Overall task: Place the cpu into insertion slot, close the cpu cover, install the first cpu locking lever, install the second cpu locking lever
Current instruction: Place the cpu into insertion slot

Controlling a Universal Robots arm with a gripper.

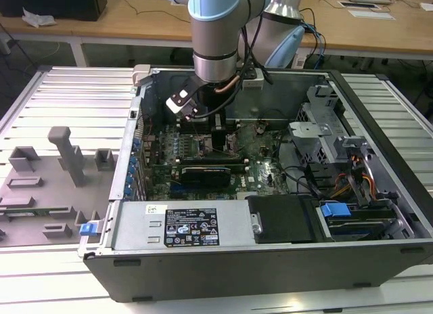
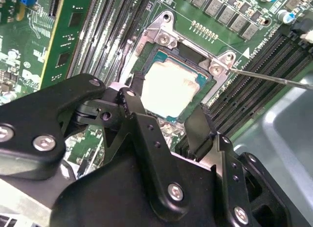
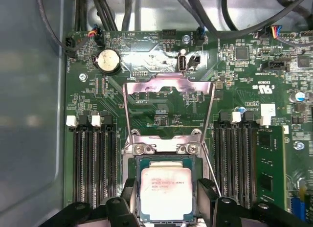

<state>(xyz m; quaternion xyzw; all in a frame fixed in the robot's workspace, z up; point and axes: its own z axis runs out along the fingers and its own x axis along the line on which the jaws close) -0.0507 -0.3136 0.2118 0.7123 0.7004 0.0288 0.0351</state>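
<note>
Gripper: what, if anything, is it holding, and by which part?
Nothing, it seems: the gripper straddles the cpu, which lies in the insertion slot, with its fingers standing apart from the cpu's two side edges.

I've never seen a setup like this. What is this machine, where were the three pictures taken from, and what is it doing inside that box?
The machine is a pale blue and silver robot arm. It reaches down into an open black desktop computer case that lies on a ribbed metal table. The exterior view comes from a camera off the arm. Both wrist views come from cameras riding on the arm, looking at the green circuit board inside.

Its black gripper is down at the small square cpu with a pale silver top. The cpu lies in the square, metal-rimmed insertion slot. The thin silver cpu cover frame is flipped open, not yet closed. A grey tray of holders sits beside the case, on the exterior view's left.
</note>
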